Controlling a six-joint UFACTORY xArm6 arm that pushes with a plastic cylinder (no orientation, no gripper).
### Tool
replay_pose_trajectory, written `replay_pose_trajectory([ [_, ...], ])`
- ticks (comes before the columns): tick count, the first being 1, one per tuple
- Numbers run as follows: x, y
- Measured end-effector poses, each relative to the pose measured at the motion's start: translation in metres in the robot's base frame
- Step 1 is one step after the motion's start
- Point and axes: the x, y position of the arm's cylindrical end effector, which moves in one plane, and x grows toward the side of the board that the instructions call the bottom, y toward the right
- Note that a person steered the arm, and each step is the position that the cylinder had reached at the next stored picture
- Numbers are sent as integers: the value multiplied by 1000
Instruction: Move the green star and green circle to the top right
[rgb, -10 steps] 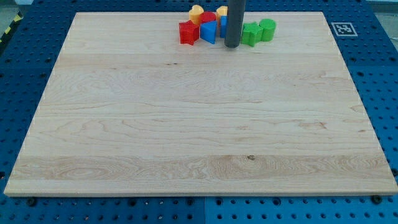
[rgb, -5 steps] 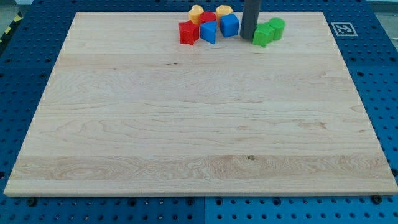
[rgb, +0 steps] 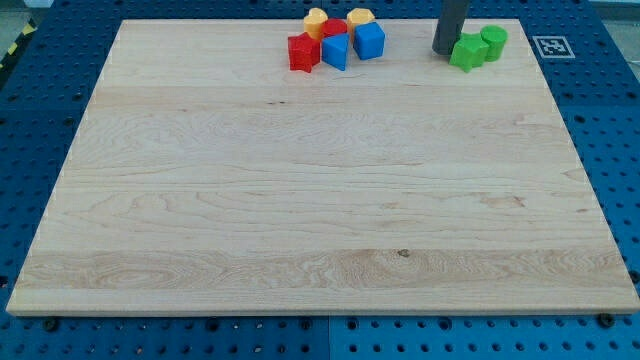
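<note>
The tabletop (rgb: 320, 200) is a pale wooden board lying on a blue pegboard (rgb: 30, 120). All the blocks sit along its far edge, at the view's top.

Taking my tip (rgb: 445, 52) as the landmark: it stands near the board's top-right corner, and the green star (rgb: 467, 52) lies just to its right, touching it or very nearly so. The green circle (rgb: 493, 41) is a step further right of the tip, pressed against the star's far-right side. Both green blocks rest close to the top-right corner of the board. This arm has no claw; the dark rod simply ends in the tip, so nothing is held.

Well to the left of the tip sits a tight cluster of other blocks. Nearest the tip is a blue cube (rgb: 369, 40), then a second blue block (rgb: 335, 51) and a red star-like block (rgb: 303, 52) further left. Behind these, still farther from the viewer, are a yellow block (rgb: 360, 16), a red block (rgb: 336, 27) and an orange-yellow block (rgb: 316, 20); their shapes are hard to make out.

Right of the tip, beyond the board's corner, a black-and-white marker tag (rgb: 551, 46) lies on the pegboard.
</note>
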Motion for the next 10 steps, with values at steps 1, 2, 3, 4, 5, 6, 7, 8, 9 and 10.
replay_pose_trajectory([
  [1,1,-3],
  [2,24,-18],
  [3,43,-10],
  [4,44,1],
  [5,45,13],
  [6,45,21],
  [7,45,27],
  [8,45,29],
  [9,44,30],
  [10,38,30],
])
